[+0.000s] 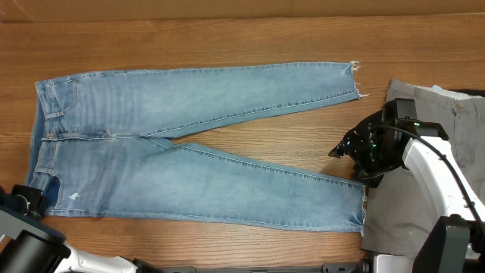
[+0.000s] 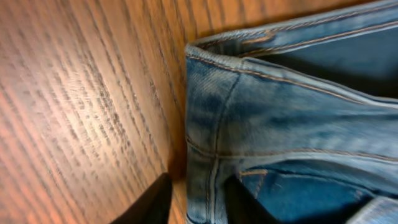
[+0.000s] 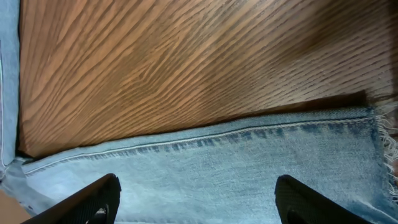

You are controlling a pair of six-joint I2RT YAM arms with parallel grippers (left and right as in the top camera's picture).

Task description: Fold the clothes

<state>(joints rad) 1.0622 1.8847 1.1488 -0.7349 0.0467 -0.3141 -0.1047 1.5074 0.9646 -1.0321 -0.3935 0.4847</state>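
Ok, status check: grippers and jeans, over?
Left gripper closing astride waistband corner. Right gripper open over lower leg near frayed hem. Jeans flat, unfolded, legs splayed. Grey trousers beside the hems.

Right gripper, fingers spread wide, over light-blue jeans leg, frayed hem rightward, on wooden table.

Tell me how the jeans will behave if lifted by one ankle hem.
Likely floppy: the jeans lie completely flat on the table, so a lifted leg should drape and trail. Probably fairly heavy for cloth, given thick denim with stitched seams. The frayed hem looks loose, so a grip on threads alone might slip.
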